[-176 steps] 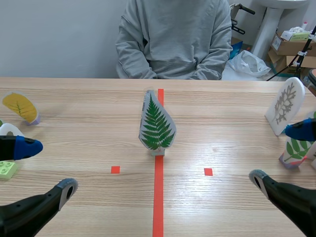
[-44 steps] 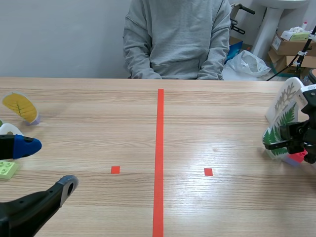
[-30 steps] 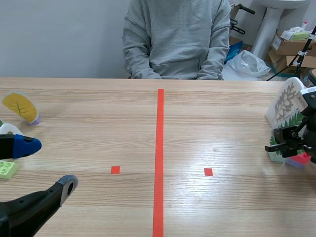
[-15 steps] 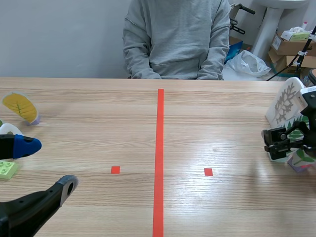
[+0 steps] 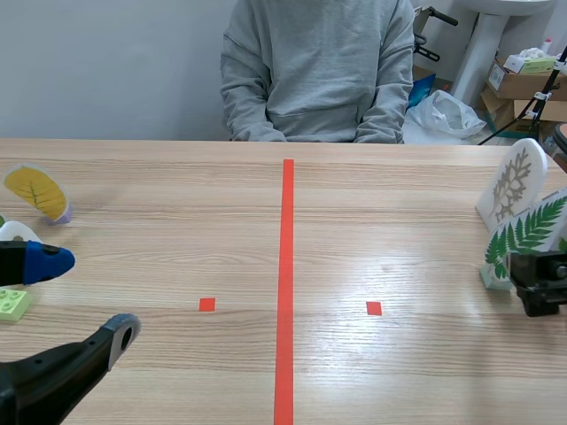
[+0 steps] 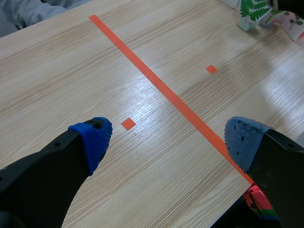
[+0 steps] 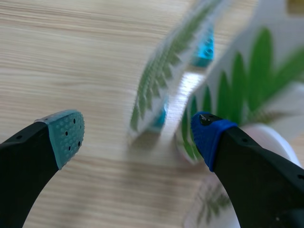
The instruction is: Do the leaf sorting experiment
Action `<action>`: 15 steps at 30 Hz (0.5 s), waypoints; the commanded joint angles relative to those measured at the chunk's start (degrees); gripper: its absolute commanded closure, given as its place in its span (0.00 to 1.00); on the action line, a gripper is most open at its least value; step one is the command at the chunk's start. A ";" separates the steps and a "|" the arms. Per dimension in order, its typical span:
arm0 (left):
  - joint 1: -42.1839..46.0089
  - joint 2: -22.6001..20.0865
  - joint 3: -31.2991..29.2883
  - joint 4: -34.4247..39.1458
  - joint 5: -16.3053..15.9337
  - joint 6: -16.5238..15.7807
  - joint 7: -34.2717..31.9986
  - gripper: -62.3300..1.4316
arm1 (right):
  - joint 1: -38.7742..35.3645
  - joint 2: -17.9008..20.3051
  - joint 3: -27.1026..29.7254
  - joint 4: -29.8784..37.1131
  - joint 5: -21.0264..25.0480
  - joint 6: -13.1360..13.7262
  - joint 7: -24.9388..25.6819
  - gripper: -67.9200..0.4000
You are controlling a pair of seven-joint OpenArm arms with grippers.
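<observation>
Our right gripper [image 7: 137, 135] hangs at the table's [image 5: 399, 204] right edge with its fingers spread wide and nothing between the pads. The fern card [image 5: 527, 237] stands just ahead of that gap, touching neither pad. We see it leaning on its small blue base, close to the right edge. The wrist camera shows it blurred, so we cannot make out finer detail there. Just beside it, next to the blue-padded finger, stands a broad-leaf card [image 7: 237, 85] on a white body. Behind the fern card, nearer the table's far right corner, a white card [image 5: 514, 184] with a pale cut-out leaf stands upright.

Our left gripper [image 5: 81, 299] sits low at the table's near left corner, also spread apart and holding nothing. Bare wood shows between its blue pads. A green block [image 5: 11, 304] lies at the left edge just beside it. A yellow card [image 5: 35, 190] stands farther back along that same edge, well apart from the green cards on the right.

An orange-red tape line [image 5: 285, 266] runs down the middle of the table from the near edge to the far one. A small square mark lies to each side of it. A person [image 5: 319, 71] in a grey sweatshirt sits at the far edge, arms drawn in at the lap.
</observation>
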 commanded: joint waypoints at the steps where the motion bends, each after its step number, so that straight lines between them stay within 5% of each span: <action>1: -0.15 0.17 -0.26 0.70 -0.63 0.09 -0.76 0.18 | -3.85 0.76 2.21 2.91 0.81 0.17 0.79 0.32; 5: -0.15 0.15 -0.26 0.70 -0.63 0.09 -0.76 0.18 | -13.53 0.46 6.47 10.05 0.76 6.71 1.68 0.32; 10: -0.15 0.15 -0.26 0.70 -0.57 0.09 -0.76 0.18 | -22.71 0.66 10.43 19.15 0.57 18.05 3.23 0.32; 15: -0.17 0.15 -0.31 0.70 1.88 0.11 -0.79 0.18 | -26.56 1.51 11.13 28.28 0.61 24.39 3.76 0.32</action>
